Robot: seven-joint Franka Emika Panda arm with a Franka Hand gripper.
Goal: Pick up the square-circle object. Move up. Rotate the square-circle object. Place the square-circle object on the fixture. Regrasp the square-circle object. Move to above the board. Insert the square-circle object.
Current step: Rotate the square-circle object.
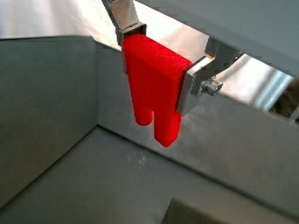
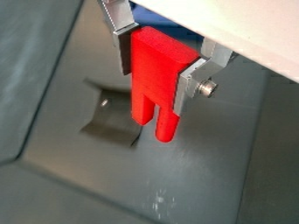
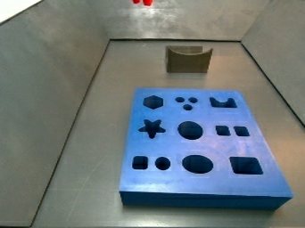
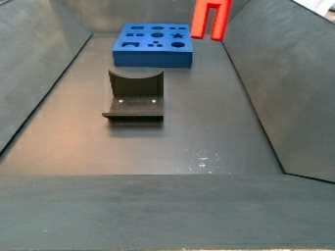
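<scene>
My gripper is shut on the red square-circle object, which hangs upright with its two prongs pointing down; both wrist views show this. The silver fingers clamp its upper part on two sides. The dark olive fixture stands on the floor below and beside the prongs. In both side views the red object shows high at the frame's top edge, well above the floor, and the gripper itself is out of view. The fixture and the blue board lie below.
Grey sloping walls enclose the grey floor on all sides. The board lies flat at one end and the fixture stands beside it, towards the middle of the floor.
</scene>
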